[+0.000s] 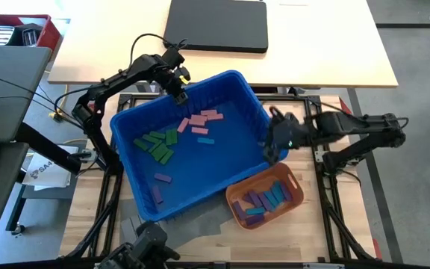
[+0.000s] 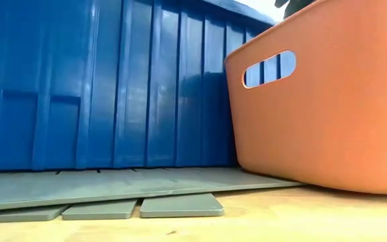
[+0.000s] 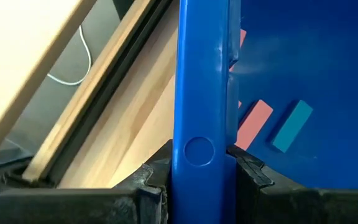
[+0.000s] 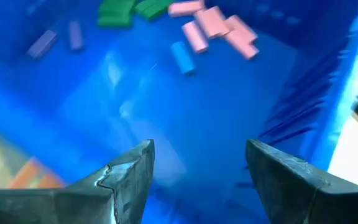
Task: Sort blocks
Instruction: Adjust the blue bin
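Now the left gripper [image 3: 202, 177] pinches the smooth ribbed wall of the blue plastic bin [image 1: 136, 123] at its far rim. Inside the bin lie flat blocks [image 1: 200, 122]: pink ones near that rim, green beside them. The right gripper [image 4: 199, 171] hangs over the bin's right-hand wall, fingers wide, nothing held. An orange tray [image 1: 292, 179] touching the bin holds more blocks.

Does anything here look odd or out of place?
Yes: the left gripper is clamped on the blue bin's rim instead of a block, and the bin sits askew on the table.
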Robot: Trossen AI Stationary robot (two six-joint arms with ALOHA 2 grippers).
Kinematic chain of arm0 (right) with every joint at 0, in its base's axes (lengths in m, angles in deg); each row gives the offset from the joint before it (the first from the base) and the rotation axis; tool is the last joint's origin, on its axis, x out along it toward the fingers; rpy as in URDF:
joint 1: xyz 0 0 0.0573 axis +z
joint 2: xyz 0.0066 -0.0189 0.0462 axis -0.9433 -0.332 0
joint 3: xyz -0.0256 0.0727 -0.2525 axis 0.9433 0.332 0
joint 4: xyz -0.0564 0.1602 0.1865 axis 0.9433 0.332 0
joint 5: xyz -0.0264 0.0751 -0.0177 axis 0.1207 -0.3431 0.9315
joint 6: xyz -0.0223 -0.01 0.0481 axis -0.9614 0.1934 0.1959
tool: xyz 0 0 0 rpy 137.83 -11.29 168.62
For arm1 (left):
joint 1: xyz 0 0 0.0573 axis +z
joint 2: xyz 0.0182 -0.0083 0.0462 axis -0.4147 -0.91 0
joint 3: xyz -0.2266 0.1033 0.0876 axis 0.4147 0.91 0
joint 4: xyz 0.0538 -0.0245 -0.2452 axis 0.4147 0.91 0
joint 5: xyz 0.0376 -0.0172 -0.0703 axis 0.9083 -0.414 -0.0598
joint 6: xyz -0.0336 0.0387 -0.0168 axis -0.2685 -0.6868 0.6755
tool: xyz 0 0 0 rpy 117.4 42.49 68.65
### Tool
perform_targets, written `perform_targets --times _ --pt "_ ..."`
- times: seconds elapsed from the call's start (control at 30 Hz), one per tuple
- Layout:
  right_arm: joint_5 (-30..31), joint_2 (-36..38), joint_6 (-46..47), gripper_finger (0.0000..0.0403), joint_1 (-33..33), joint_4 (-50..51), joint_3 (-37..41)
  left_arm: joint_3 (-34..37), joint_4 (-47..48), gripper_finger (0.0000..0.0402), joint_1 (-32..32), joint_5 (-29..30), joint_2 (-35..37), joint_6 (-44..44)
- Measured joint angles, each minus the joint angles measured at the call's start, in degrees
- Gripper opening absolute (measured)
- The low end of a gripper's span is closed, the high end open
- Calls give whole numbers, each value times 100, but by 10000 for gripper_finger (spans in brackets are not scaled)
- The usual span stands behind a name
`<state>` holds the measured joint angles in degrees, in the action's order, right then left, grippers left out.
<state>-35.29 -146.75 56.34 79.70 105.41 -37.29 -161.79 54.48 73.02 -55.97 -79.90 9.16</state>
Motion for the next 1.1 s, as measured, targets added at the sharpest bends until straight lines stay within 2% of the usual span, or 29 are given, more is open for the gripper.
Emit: perform_targets --times 0.2,0.33,0.47,0.67,0.87,1.1 --pt "-86 -10 15 248 -732 -349 0 -688 109 87 1 -42 -461 -415" --pt "-118 8 17 247 -880 -477 -2 -1305 224 87 -1 -12 -699 -718" --pt "-123 8 25 247 -913 -754 -2 -1701 -270 87 130 340 -820 -563" --pt "-25 8 122 247 -926 -1198 -2 -1822 -1070 83 458 656 -841 -187" --pt "-1 8 232 247 -1051 -1286 -2 -1813 -1316 83 841 148 -938 -352" --pt "-310 -85 11 247 -1385 -1764 -3 -1822 -1418 83 862 -72 -1341 -369"
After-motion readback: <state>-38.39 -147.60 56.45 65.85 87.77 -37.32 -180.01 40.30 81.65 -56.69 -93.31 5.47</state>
